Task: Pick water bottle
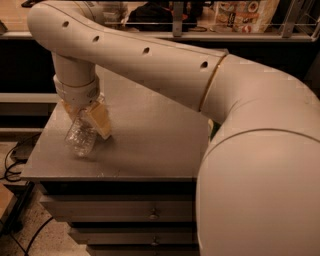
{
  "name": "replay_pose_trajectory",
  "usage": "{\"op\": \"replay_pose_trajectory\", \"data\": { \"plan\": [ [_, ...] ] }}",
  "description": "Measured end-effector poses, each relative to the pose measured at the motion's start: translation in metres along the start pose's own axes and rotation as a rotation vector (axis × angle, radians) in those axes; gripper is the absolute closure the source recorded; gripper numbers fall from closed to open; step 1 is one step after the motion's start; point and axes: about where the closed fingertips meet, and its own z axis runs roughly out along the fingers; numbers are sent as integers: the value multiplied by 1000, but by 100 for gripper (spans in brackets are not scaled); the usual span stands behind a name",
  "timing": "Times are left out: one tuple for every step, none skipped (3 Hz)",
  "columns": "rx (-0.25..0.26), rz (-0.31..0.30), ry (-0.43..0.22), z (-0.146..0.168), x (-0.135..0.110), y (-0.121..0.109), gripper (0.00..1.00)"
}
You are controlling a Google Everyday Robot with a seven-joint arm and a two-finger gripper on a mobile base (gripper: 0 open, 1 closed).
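The water bottle (80, 137) is a small clear crinkled plastic bottle at the left part of the grey table top (150, 135). It hangs tilted, its base toward the table's front left edge, and its neck and cap are hidden between the fingers. My gripper (84, 116) points down from the cream wrist and is closing on the bottle's upper part. One tan finger (98, 122) lies on the bottle's right side and the other shows on its left. The bottle's base is at or just above the table surface.
My big cream arm (250, 150) fills the right half of the view and hides the table's right side. Drawers (125, 215) sit under the table top. Shelves with packaged goods (240, 12) run along the back. Cables lie on the floor at the left (12, 155).
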Motion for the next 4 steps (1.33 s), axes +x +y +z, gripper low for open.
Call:
{"op": "replay_pose_trajectory", "data": {
  "plan": [
    [1,0,0,-1,0,0,93],
    [135,20,-71,-42,9,-5,100],
    [347,22,-162,-123,30,-11,100],
    [420,21,-179,-153,31,-21,100]
  ]
}}
